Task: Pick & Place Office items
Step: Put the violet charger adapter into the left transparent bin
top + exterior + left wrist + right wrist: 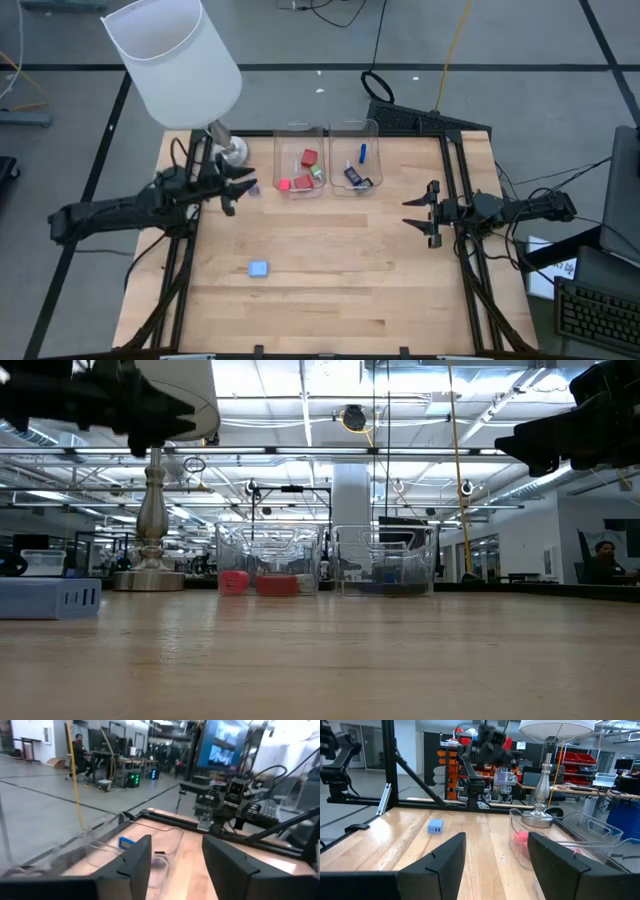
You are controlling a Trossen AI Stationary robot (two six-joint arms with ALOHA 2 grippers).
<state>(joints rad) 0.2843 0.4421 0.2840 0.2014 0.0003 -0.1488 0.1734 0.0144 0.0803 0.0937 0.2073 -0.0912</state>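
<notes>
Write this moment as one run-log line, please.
left gripper: open, raised beside left clear plastic bin | right gripper: open, waiting | small light blue block: on table

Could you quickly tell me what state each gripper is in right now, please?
Left gripper: open, empty, raised near the lamp.
Right gripper: open, empty, raised.

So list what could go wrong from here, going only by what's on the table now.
1. The left gripper, jaws apart, hangs right beside the silver base of the white-shaded lamp; a swing could knock it.
2. The small light blue block lies alone, far from both clear plastic bins; a long carry risks dropping it.
3. Bin walls could catch the right gripper.
</notes>
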